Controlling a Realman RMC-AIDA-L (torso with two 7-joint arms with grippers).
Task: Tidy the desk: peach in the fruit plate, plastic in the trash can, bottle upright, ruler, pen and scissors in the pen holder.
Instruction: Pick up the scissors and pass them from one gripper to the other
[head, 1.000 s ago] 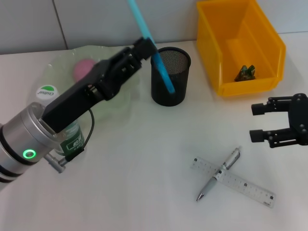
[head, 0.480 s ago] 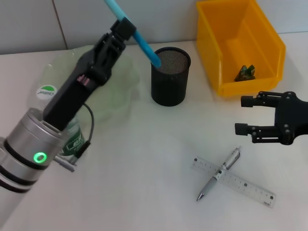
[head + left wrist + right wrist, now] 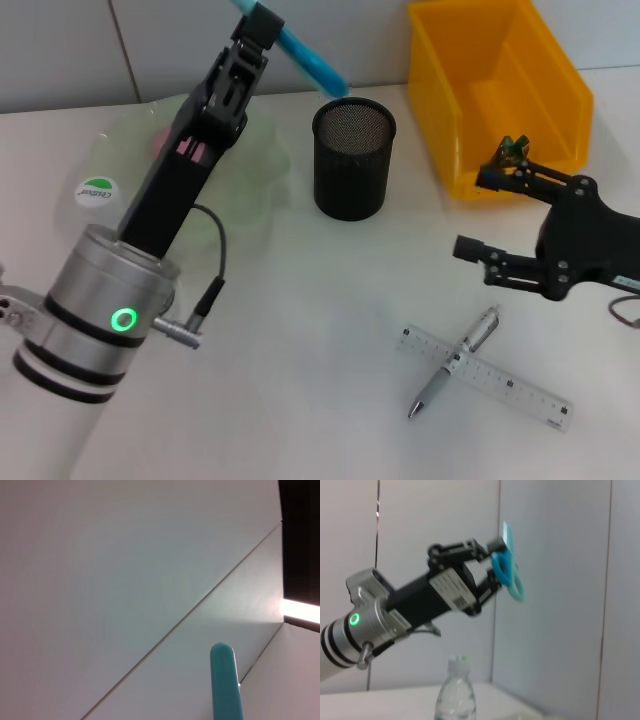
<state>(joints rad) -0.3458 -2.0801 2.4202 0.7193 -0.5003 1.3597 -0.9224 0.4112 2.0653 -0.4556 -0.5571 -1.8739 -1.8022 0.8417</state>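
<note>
My left gripper (image 3: 262,25) is shut on the blue scissors (image 3: 305,52), held in the air above and behind the black mesh pen holder (image 3: 352,165). The scissors also show in the left wrist view (image 3: 224,685) and the right wrist view (image 3: 507,575). My right gripper (image 3: 472,212) is open and empty, above the table between the yellow bin and the pen. The silver pen (image 3: 455,362) lies across the clear ruler (image 3: 490,378). The bottle (image 3: 97,190) stands upright (image 3: 455,695). The peach (image 3: 160,145) is mostly hidden behind my left arm, on the fruit plate (image 3: 250,195).
The yellow trash bin (image 3: 495,90) stands at the back right with a crumpled piece of plastic (image 3: 513,150) inside. My left arm stretches from the front left over the plate. A wall runs along the back of the table.
My left gripper has swung the scissors from above the pen holder to behind its rim. My right gripper has moved left and turned.
</note>
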